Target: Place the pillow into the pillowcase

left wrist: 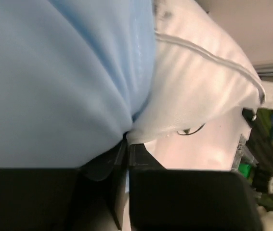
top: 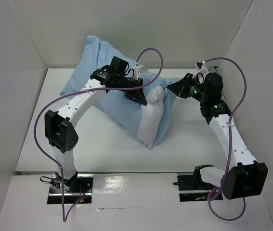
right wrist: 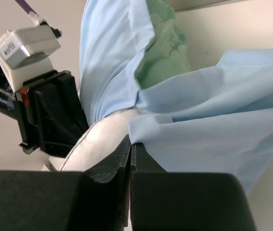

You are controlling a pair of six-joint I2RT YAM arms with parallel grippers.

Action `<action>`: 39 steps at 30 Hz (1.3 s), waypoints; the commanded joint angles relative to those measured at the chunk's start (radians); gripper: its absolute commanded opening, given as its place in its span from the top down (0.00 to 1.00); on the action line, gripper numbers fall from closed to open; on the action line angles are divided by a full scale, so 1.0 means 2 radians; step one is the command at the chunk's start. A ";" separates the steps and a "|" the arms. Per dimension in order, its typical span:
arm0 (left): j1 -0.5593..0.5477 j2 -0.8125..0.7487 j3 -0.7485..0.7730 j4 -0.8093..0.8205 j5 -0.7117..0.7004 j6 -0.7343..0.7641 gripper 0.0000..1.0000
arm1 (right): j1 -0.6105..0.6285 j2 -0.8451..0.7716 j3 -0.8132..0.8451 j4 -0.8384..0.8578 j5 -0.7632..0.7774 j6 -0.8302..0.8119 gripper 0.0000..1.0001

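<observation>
Pinching the hem of the pillowcase [left wrist: 54, 82], your left hand [left wrist: 127, 144] has its jaws pressed together on a fold of blue cloth, right where that cloth meets the white pillow [left wrist: 199, 82]. Your right hand [right wrist: 130, 144] is likewise clamped on the pillowcase edge, on the other side of the opening. The pillow's rounded end bulges just beside it, and the case gapes above, mint inside. From overhead, both hands sit at the open end, one on each side of the exposed white end. Most of the pillow looks already sleeved. The blue bulk lies propped across the far part of the bench [top: 102, 149], and only the near end pokes out.

You are in the closing stretch, I judge: drawing the hem over the last of the pillow. The next move calls for pulling both edges toward the bare end together and evenly, with firm grips. Thin cloth can slip, and an uneven pull may bunch the hem on one corner.
</observation>
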 commanded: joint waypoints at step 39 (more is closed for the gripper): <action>-0.055 0.015 0.113 0.248 -0.002 -0.141 0.28 | -0.008 -0.036 0.002 0.118 -0.054 0.038 1.00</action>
